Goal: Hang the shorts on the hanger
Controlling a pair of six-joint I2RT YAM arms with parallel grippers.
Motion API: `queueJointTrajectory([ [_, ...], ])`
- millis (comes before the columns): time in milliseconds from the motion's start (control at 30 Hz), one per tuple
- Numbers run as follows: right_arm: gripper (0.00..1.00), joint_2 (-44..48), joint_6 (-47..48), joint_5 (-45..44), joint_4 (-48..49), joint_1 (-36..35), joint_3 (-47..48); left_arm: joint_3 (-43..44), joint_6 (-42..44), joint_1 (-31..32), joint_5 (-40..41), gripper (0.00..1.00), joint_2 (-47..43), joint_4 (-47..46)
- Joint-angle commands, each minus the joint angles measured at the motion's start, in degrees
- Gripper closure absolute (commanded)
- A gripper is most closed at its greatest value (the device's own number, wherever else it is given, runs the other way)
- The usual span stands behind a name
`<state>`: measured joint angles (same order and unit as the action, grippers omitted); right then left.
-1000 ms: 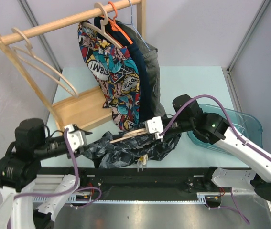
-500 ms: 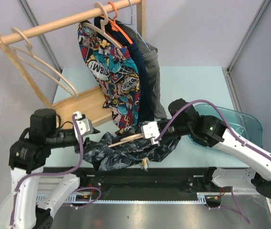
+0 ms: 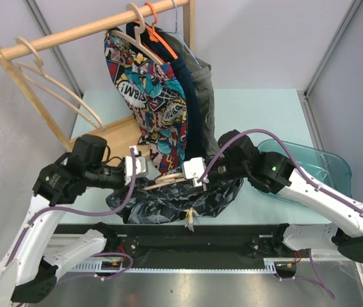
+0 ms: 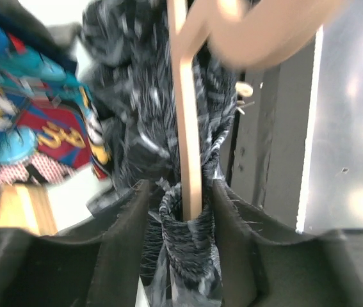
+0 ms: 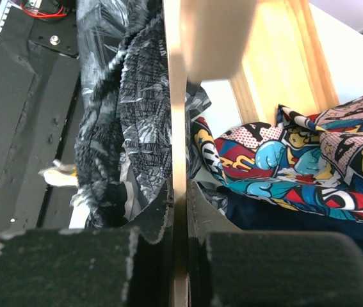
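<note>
A pale wooden garment rack (image 3: 79, 31) stands on the far left of the mint-green tabletop (image 3: 258, 109). From its rail hang bright comic-print shorts (image 3: 149, 96), a plain navy garment (image 3: 191, 112) and a grey one (image 3: 205, 89), with an orange hanger (image 3: 159, 33) among their hooks. One bare curved wooden hanger hangs at the rail's left end. The hanging clothes drop just behind both tools and crowd the space there. In the wrist views the comic print sits right beside the fingers.

The dark navy-black shorts with pale grey marbling (image 3: 168, 206) lie bunched at the near edge of the tabletop, between the two arms, with pale paper tags (image 3: 189, 219) dangling at the front. The pale natural-wood hanger (image 3: 166, 180) lies across them.

The right tool (image 5: 180, 211) is pressed together on the hanger's thin wooden bar. The left tool (image 4: 184, 192) pinches a gathered fold of the shorts — the bar runs up through that same bunch, between the fingers.

On the right sits a clear teal plastic bin (image 3: 336, 161). The right arm crosses its left rim and hides part of its inside.
</note>
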<state>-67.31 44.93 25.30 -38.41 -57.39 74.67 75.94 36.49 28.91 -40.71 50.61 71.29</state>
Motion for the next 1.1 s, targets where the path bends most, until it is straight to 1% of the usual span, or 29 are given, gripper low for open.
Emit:
queueJointTrajectory([
  [0, 1.00, 1.48, -0.46, 0.45, 4.93, -0.45, 3.81, -4.39, 1.30, 0.80, 8.79, 0.67, -0.68, 1.92],
  [67, 1.00, 2.18, -0.10, 0.10, 3.96, -0.45, 3.90, -5.97, 2.44, 0.71, 8.72, 0.75, -1.47, 3.06],
  [133, 1.00, 2.88, 0.69, 0.10, 2.56, -0.53, 3.99, -6.85, 3.41, 0.63, 9.07, 0.77, -2.87, 4.64],
  [267, 1.00, 3.76, 1.30, 0.01, 1.41, -0.45, 3.99, -6.77, 5.87, -0.51, 10.56, 0.77, -5.25, 9.21],
  [300, 1.00, 3.68, 1.30, 0.19, 1.32, -0.45, 3.99, -6.86, 7.70, -1.30, 10.91, 0.77, -5.78, 11.74],
  [367, 1.00, 3.50, 1.13, 0.71, 1.59, -0.45, 3.99, -6.95, 7.72, -1.75, 12.31, 0.77, -7.62, 12.82],
  [400, 1.00, 3.50, 1.13, 1.41, 1.67, -0.45, 3.90, -6.77, 6.76, -1.75, 12.67, 0.76, -8.41, 12.74],
  [500, 1.00, 2.36, 0.60, 2.73, 3.69, -0.80, 4.08, -3.79, 5.00, -1.75, 11.54, 0.59, -10.70, 12.74],
  [533, 1.00, 2.01, 0.69, 3.17, 3.96, -0.80, 4.08, -1.61, 4.39, -1.75, 11.01, 0.52, -10.88, 12.74],
  [567, 1.00, 1.66, 1.21, 3.53, 4.22, -0.89, 4.08, -0.37, 3.60, -1.83, 9.78, 0.47, -10.88, 12.56],
  [633, 1.00, 0.43, 2.18, 4.84, 4.57, -0.89, 3.99, 2.70, 1.31, -1.75, 8.90, 0.40, -11.32, 12.04],
  [667, 1.00, -0.01, 3.40, 5.20, 4.75, -0.89, 3.99, 3.68, 0.52, -1.75, 7.94, 0.38, -11.50, 11.42],
  [800, 1.00, -2.12, 6.22, 8.00, 6.85, -0.89, 3.99, 4.04, -2.91, -1.75, 6.00, 0.37, -11.41, 10.54],
  [900, 1.00, -3.53, 8.24, 10.03, 8.70, -0.89, 4.69, 2.64, -2.65, -1.84, 2.31, 0.39, -11.67, 10.19],
  [1067, 1.00, -8.18, 9.39, 12.75, 11.52, -1.15, 8.99, 1.49, -0.99, -1.84, 2.04, 0.40, -10.71, 11.50],
])
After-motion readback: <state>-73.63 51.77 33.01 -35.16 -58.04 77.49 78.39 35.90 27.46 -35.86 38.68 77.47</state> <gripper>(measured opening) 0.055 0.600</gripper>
